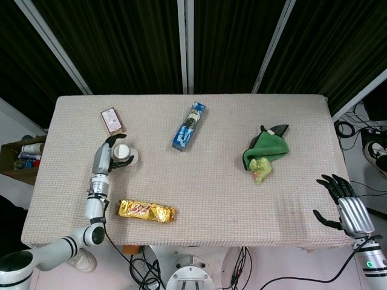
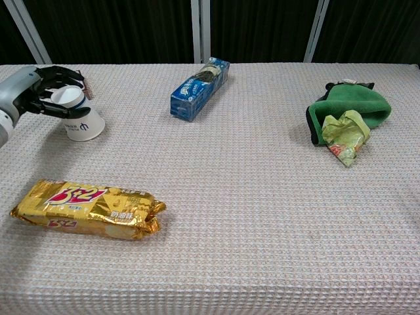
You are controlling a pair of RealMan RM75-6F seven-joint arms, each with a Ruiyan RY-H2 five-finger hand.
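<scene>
My left hand (image 1: 104,158) is at the left side of the table and grips a white paper cup (image 1: 124,154). In the chest view the cup (image 2: 81,119) stands on the cloth with its wide end down, and the left hand's fingers (image 2: 49,84) wrap its upper part. My right hand (image 1: 347,206) hangs off the table's near right corner, fingers spread and holding nothing; the chest view does not show it.
A gold snack pack (image 1: 147,211) (image 2: 85,209) lies near the front left. A blue biscuit pack (image 1: 188,125) (image 2: 200,88) lies at the back middle. To the right, a green cloth (image 1: 266,148) (image 2: 354,108) bears a crumpled yellow-green wrapper (image 1: 261,169). A small brown packet (image 1: 112,119) is just behind the cup.
</scene>
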